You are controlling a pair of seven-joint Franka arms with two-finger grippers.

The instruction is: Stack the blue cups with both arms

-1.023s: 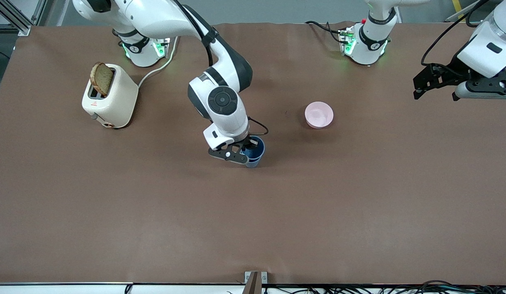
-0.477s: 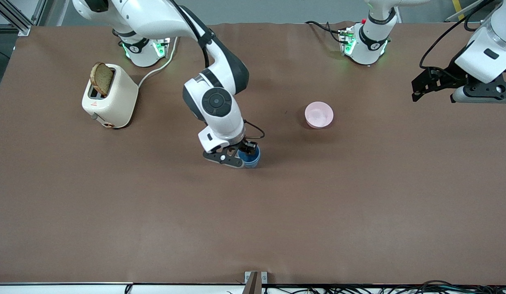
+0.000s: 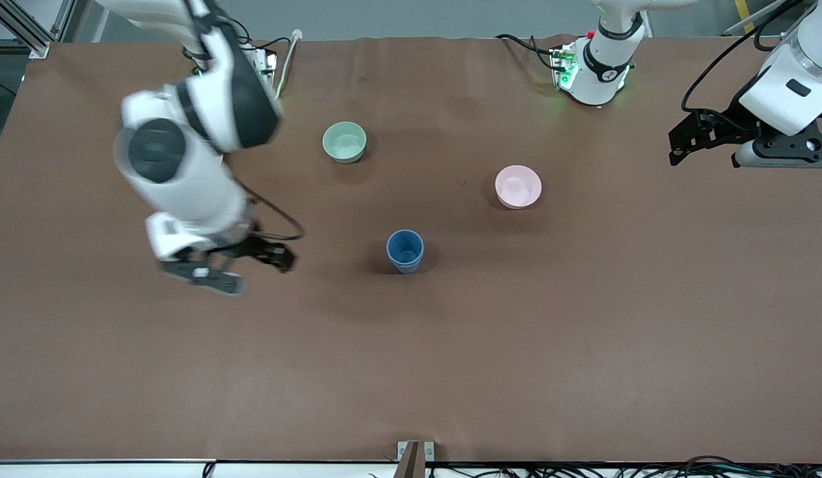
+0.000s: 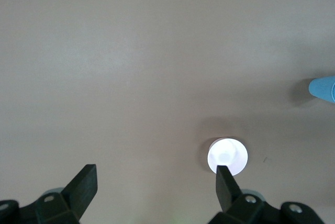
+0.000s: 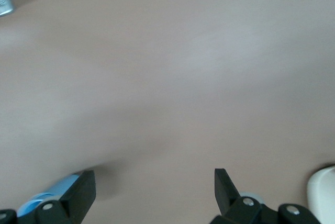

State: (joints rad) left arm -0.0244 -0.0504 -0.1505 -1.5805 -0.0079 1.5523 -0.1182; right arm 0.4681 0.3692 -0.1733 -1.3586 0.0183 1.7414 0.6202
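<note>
One blue cup shape (image 3: pixel 405 251) stands upright near the table's middle, and I cannot make out a second cup apart from it. It also shows in the left wrist view (image 4: pixel 322 89) and, partly hidden by a finger, in the right wrist view (image 5: pixel 47 195). My right gripper (image 3: pixel 281 257) is open and empty, over bare table toward the right arm's end, well clear of the cup. Its fingers stand wide apart in the right wrist view (image 5: pixel 152 187). My left gripper (image 3: pixel 676 143) is open and empty, waiting raised over the left arm's end of the table (image 4: pixel 157 182).
A pale green bowl (image 3: pixel 344 141) sits farther from the front camera than the cup. A pink bowl (image 3: pixel 518 186) sits toward the left arm's end and shows washed-out white in the left wrist view (image 4: pixel 227 156). A white rounded thing (image 5: pixel 323 192) shows at the right wrist view's edge.
My right gripper let go of the blue cup and swung away toward the right arm's end. This uncovered the green bowl, and the arm now hides the toaster. The left arm has hardly moved.
</note>
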